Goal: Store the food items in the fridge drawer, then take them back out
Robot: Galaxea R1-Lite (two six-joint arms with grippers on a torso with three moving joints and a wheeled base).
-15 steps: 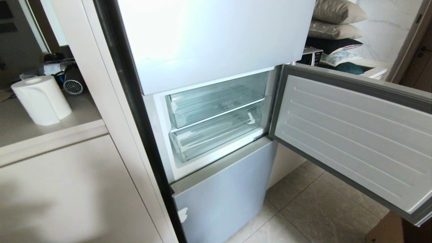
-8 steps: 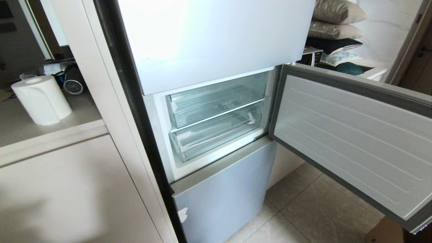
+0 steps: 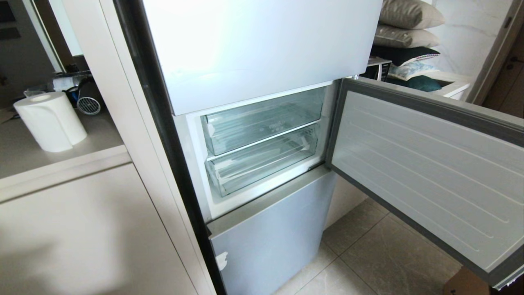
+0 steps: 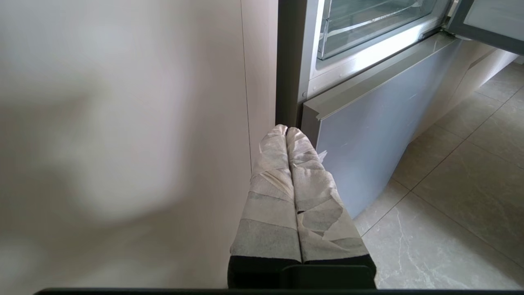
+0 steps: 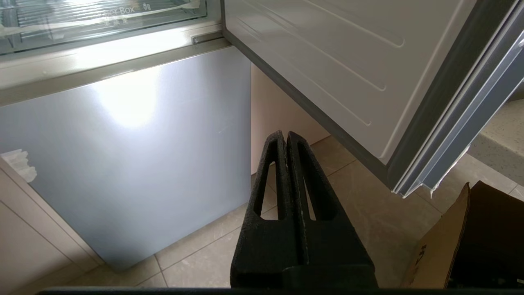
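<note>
Head view: two clear plastic fridge drawers are seen pushed in, stacked behind the swung-open grey fridge door on the right. No food items can be seen. The tape-wrapped left gripper and the black right gripper are clenched, empty, near the closed grey lower door

The middle door is standing swung open to the right of the fridge, exposing two clear bins stacked one above the other: the upper bin is sitting directly over the fridge drawer. Below them the bottom door is sitting closed. Left of the fridge, a paper roll is standing on the counter. Pillows are lying piled behind the open door.
</note>
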